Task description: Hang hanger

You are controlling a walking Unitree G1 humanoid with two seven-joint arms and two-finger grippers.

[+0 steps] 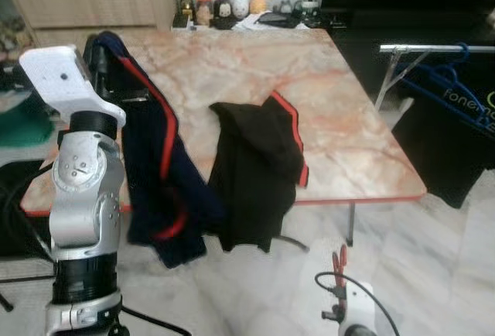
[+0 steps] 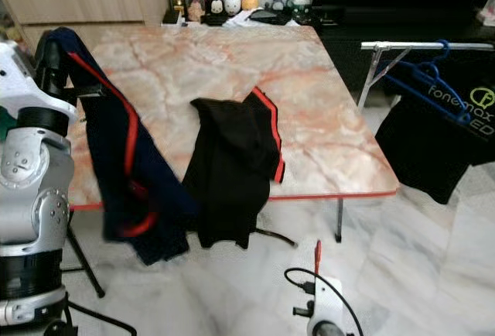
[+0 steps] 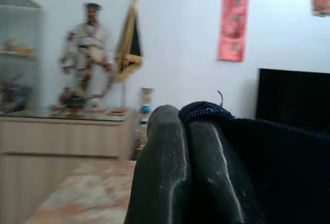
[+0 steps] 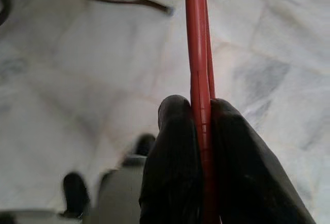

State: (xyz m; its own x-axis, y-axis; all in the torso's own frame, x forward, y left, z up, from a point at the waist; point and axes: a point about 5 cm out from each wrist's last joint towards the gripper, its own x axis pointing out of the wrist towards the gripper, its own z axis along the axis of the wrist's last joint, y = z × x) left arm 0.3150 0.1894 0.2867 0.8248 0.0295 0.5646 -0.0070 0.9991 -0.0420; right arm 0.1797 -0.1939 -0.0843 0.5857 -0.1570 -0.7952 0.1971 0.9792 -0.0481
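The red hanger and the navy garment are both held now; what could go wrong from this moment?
1. The left gripper pinches the navy garment only at its edge, and the lower end of the cloth hangs below the table edge; it may slip out.
2. The right gripper clamps the thin red hanger low near the floor; it could twist between the fingers.
3. The black garment drapes over the table edge beside the navy one and could get dragged off.

A thin red hanger [image 4: 199,53] is held low above the marble floor, clamped between the closed jaws of the right gripper [image 4: 201,126], with its doubled red bar running straight out past the fingertips; in the head views only its red tip [image 2: 317,252] is seen, upright
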